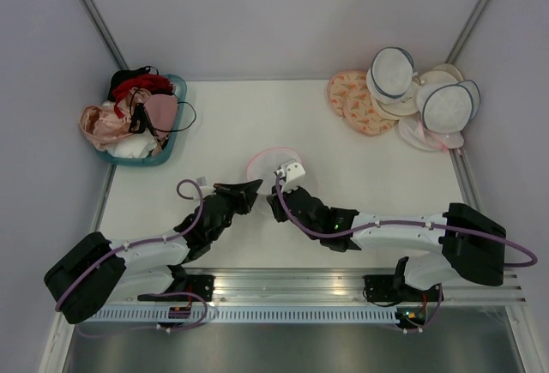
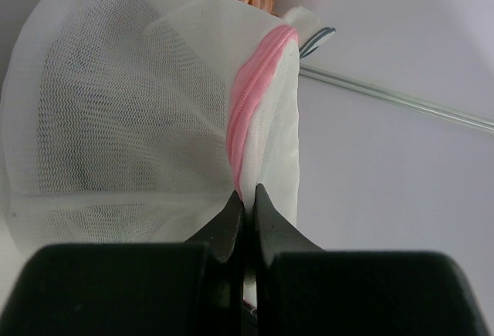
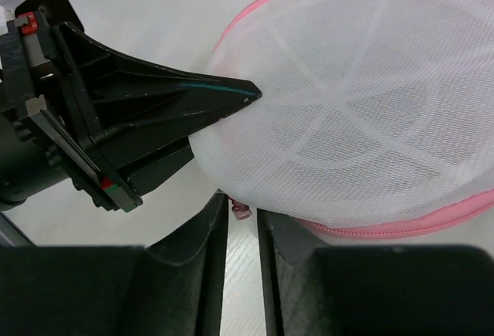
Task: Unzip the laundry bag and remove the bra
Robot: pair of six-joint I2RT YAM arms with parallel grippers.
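Note:
The laundry bag (image 1: 268, 160), a white mesh dome with a pink zip rim, lies mid-table between both arms. My left gripper (image 2: 247, 195) is shut on the bag's near edge, right beside the pink zip (image 2: 255, 89). In the right wrist view that left gripper (image 3: 251, 93) pinches the mesh from the left. My right gripper (image 3: 241, 211) is at the bag's rim, its jaws a narrow gap apart with the small pink zip pull (image 3: 241, 212) between the tips, not clamped. The bra is hidden; only a dim greyish shade shows behind the mesh (image 2: 100, 127).
A teal basket (image 1: 181, 99) heaped with pink, red and black bras sits at the back left. At the back right lie orange-patterned discs (image 1: 352, 103) and several white round bags (image 1: 444, 107). The table's metal front rail (image 1: 283, 283) runs by the arm bases.

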